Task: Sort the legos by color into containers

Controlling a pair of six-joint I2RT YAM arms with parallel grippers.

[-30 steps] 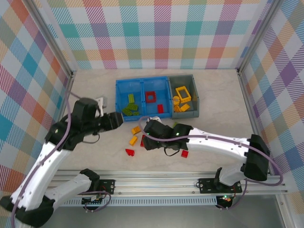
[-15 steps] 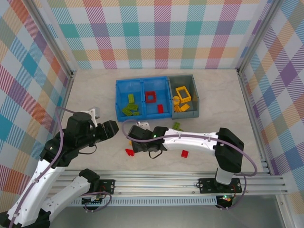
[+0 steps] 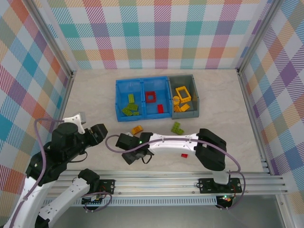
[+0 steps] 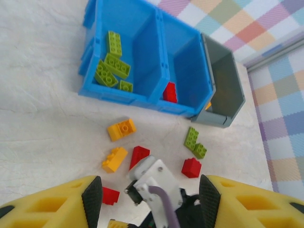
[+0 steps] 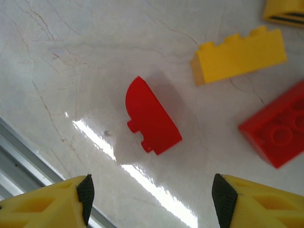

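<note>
Red lego [image 5: 152,121] lies below the spread right end effector [image 5: 152,202].

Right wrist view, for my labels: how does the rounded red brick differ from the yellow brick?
The rounded red brick has one curved end; the yellow brick is a straight bar with a stud row. The rounded red brick lies mid-frame, the yellow brick toward the upper right. Both lie loose on the table.
</note>
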